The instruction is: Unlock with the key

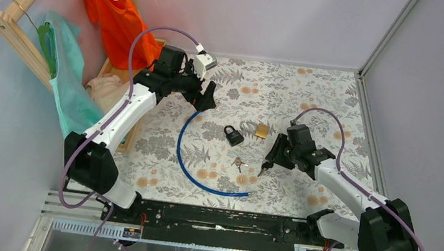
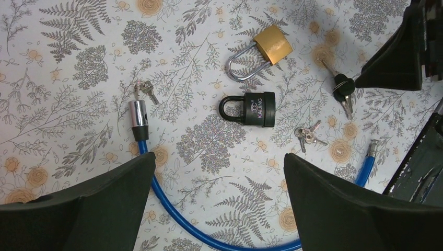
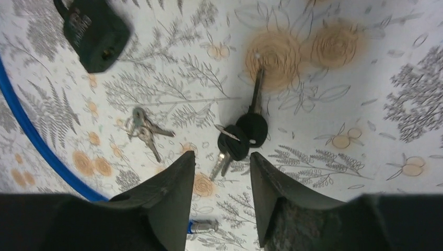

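Note:
The key [image 3: 243, 137] is a small bunch with two black plastic heads and short silver blades. It lies on the floral cloth just past the fingertips of my right gripper [image 3: 222, 157]. That gripper is open, its jaws partly apart, and nothing is held between them. From above, the key [image 1: 263, 167] sits at the tip of the right gripper [image 1: 269, 159]. A black padlock [image 1: 233, 135] and a brass padlock [image 1: 262, 130] lie to the left of it. My left gripper [image 2: 219, 162] hangs wide open high up, to the left of the black padlock [image 2: 253, 109] and the key [image 2: 343, 89].
A blue cable lock [image 1: 187, 159] curves across the cloth, with its metal head [image 2: 138, 115] at one end and a bare tip [image 3: 201, 226] near my right fingers. Small silver keys [image 3: 143, 128] lie left of the key. A wooden rack with hanging clothes [image 1: 115, 15] stands at the far left.

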{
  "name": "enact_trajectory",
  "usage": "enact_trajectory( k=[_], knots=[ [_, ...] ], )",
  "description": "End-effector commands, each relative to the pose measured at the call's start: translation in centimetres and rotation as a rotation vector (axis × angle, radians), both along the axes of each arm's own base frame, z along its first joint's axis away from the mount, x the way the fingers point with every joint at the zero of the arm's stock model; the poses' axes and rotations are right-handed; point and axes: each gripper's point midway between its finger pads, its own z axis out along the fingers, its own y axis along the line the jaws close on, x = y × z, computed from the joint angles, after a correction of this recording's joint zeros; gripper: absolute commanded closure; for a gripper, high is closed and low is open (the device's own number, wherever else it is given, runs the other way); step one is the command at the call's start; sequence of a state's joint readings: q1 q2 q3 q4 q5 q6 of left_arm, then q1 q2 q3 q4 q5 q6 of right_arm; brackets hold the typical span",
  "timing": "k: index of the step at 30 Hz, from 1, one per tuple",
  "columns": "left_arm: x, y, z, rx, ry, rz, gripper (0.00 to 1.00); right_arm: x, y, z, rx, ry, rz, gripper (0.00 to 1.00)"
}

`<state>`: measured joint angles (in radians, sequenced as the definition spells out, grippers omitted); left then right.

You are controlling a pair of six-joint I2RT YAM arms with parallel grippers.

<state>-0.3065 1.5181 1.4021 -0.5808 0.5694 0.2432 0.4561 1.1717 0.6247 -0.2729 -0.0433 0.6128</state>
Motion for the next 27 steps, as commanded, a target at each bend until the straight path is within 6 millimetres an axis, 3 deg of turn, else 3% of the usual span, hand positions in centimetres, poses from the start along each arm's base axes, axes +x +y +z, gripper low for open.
enact_trajectory(
  k=[1,6,16,27],
  knots=[
    [-0.1,0.3,1.3,0.000,-0.045,-0.012,0.01,-1.9,1.1,-1.7,0.067,0.081,0.033,0.49],
    [0.2,0.4,1.5,0.002,-0.051,-0.003,0.01,-2.3,1.1,-2.9,0.067,0.102,0.031,0.52],
    [0.3,0.3,1.5,-0.001,-0.046,0.000,0.01,-0.5,1.1,-3.7,0.037,0.090,-0.005,0.59],
    [-0.3,0.2,0.5,-0.007,-0.014,-0.016,0.02,0.6,1.6,-3.3,0.048,0.069,-0.007,0.86]
  ],
)
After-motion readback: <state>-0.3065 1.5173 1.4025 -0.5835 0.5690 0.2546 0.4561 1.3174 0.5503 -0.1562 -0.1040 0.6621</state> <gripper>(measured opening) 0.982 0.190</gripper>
